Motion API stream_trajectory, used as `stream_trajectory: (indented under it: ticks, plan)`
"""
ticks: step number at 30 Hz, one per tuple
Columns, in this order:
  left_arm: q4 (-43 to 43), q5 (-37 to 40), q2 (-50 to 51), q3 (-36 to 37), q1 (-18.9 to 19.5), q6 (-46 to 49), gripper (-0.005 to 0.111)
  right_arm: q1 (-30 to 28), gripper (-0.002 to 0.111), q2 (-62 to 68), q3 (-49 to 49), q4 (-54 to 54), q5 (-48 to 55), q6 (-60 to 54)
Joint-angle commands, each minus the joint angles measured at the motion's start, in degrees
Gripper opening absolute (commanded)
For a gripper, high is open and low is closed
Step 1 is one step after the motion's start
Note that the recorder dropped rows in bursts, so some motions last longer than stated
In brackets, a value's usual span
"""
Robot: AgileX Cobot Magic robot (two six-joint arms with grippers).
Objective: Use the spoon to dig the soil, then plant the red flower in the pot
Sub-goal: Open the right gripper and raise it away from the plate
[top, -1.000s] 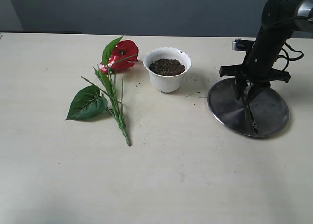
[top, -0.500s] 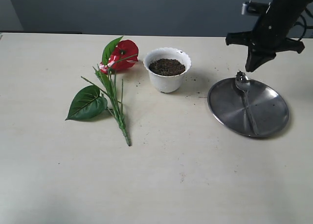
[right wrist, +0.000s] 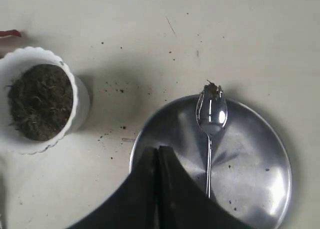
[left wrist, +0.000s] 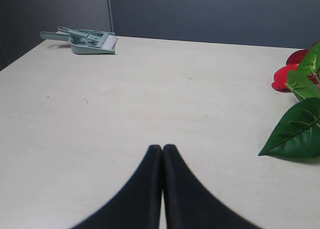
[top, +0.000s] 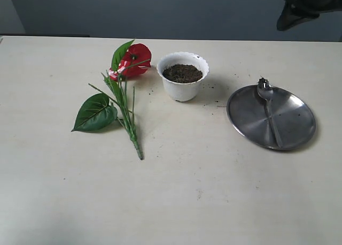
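The red flower [top: 134,59] lay left of the pot [top: 183,89], stem pointing lower centre, nearer the left pincer [left wrist: 162,150], closed and empty. The right pincer [right wrist: 158,152], likewise closed, held nothing.

Tabletop [top: 171,202]: pale cream, matte, lightly scuffed. Plate [top: 296,119]: round, shallow, polished steel, lying flat on the tabletop toward its right side in the exterior view. Dustpan [left wrist: 85,45]: pale teal plastic, a matching brush [left wrist: 102,40] nested in it, at a far corner of the tabletop. Wall [top: 160,12]: dark grey-blue, behind the tabletop.
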Motion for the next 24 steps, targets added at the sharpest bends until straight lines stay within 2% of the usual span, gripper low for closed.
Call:
stream_trajectory:
  ticks: [1, 10, 16, 24]
  plan:
    - [0.0, -0.7, -0.22, 0.22, -0.1, -0.1, 0.0, -0.28, 0.0, -5.49, 5.65, 0.73, -6.22, -0.64]
    - [0.0, -0.7, -0.22, 0.22, -0.1, -0.1, 0.0, -0.28, 0.0, -14.02, 15.8, 6.15, -12.89, -5.18]
    - [0.0, -0.7, -0.22, 0.22, -0.1, -0.1, 0.0, -0.28, 0.0, -15.28, 15.82, 4.32, -13.89, -5.18]
    - [0.0, -0.7, -0.22, 0.22, -0.1, -0.1, 0.0, -0.28, 0.0, -15.28, 15.82, 5.33, -23.22, -5.18]
